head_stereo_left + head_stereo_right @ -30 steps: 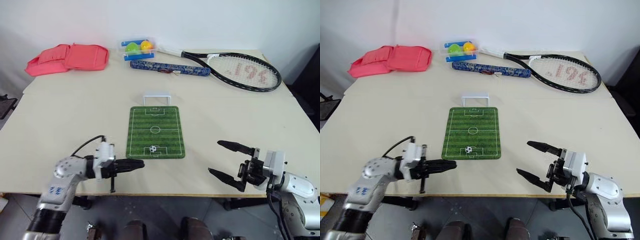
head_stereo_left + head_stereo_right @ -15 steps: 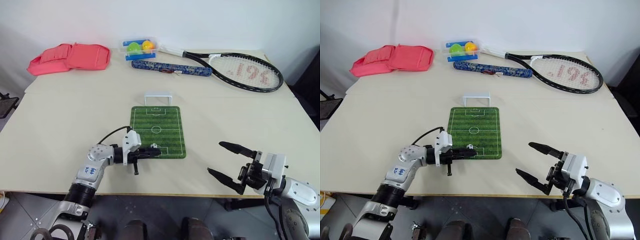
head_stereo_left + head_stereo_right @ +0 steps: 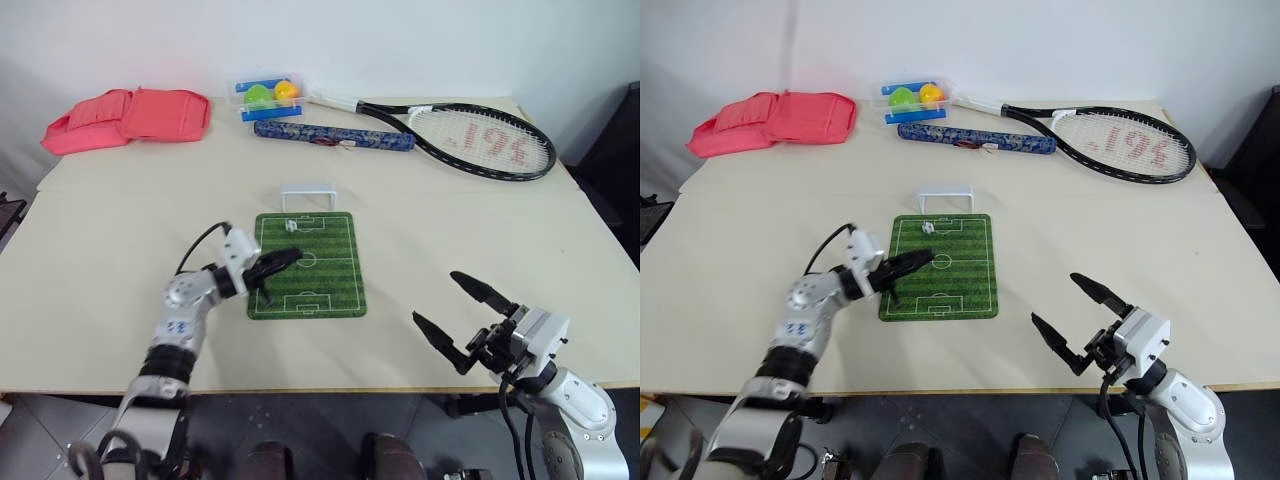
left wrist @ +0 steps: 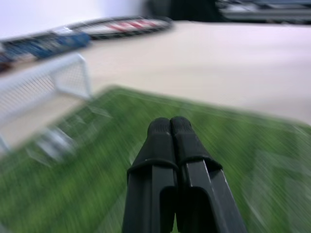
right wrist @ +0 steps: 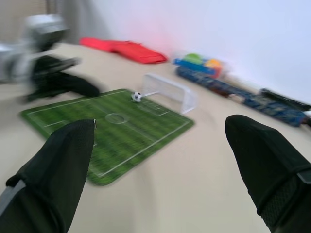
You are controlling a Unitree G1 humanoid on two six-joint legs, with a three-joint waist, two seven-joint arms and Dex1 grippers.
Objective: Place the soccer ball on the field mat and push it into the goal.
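Two grippers are seen over a pale table [image 3: 120, 250]. The left gripper [image 3: 287, 257] is reached across the near left part of the field mat [image 3: 335, 275], its two black fingers pressed tight together with nothing held between them. The soccer ball [image 3: 291, 226] is found on the far end of the mat, in the penalty area just before the goal [image 3: 307, 194], well beyond the left fingertips and apart from them. The goal is set just past the mat's far edge. The right gripper [image 3: 462, 318] is held above the near right corner of the table, its fingers spread wide and empty. A racket [image 3: 470, 140] and a red pouch [image 3: 130, 115] are laid along the far edge.
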